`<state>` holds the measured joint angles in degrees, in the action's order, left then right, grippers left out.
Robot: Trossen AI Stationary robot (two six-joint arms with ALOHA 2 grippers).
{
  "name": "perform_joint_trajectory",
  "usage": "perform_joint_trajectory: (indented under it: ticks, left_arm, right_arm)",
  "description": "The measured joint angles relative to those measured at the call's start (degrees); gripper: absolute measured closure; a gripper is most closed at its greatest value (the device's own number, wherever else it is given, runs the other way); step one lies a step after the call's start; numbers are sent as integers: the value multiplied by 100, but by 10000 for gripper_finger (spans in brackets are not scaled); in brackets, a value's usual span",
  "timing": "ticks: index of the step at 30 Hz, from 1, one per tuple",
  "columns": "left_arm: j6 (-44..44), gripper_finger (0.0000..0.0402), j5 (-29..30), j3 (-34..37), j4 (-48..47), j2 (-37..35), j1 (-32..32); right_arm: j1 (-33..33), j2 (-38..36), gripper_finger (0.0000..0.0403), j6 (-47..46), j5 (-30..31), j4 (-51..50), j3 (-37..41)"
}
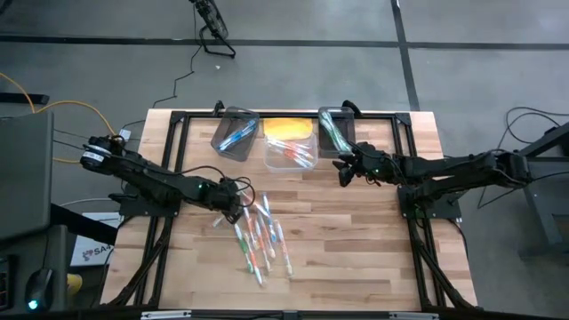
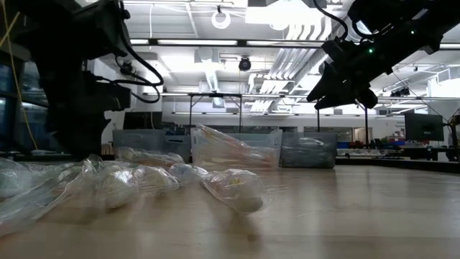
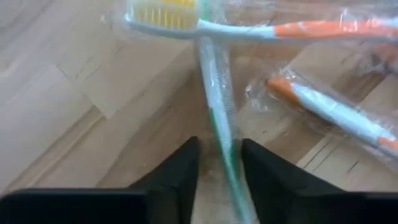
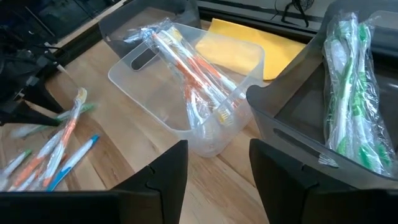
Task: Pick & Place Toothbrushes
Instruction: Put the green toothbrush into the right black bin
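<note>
Wooden planks make up the worktop (image 1: 356, 231), and most of the toothbrushes (image 1: 260, 236) lie loose in a heap near its middle, each sealed in clear wrap, their handles running roughly toward and away from the bins at the far edge.

The left gripper (image 3: 219, 163) is down at the far-left edge of that heap. Its jaws stand a little apart, and a green-handled toothbrush (image 3: 217, 93) runs straight up between them, its long axis in line with the wrist rather than across it. That is the relation the next move depends on: the handle already sits in the gap, so closing should catch it across its thin side. Whether the pads touch the wrap yet I cannot quite tell. An orange-handled toothbrush (image 3: 261, 28) with yellow bristles lies crosswise over the green one's far end and could drag along when it lifts.

The right gripper (image 4: 214, 165) hovers near the bins with its jaws part open and empty. Ahead of it are the clear bin (image 4: 186, 118) holding orange-handled brushes and the dark bin (image 4: 292, 109) holding green ones. The left arm is clearly nearer the heap.
</note>
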<state>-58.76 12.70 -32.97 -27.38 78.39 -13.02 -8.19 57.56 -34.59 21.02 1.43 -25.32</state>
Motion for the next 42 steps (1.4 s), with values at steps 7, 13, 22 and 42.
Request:
perform_joint_trajectory:
  ticks: [7,13,22,42]
  left_arm:
    - [326,389,-524,-75,-249,0,4]
    - [587,380,-1213,-493,-1450,24,-21]
    - [1694,392,-2420,-1151,-2671,17,-31]
    - [5643,395,-312,-2262,188,-39,-9]
  right_arm:
    - [0,0,242,14,-13,0,0]
    - [0,0,243,31,-43,-2,-2]
    - [0,0,242,33,-173,-114,-2]
    - [1320,223,242,1330,-518,1084,-7]
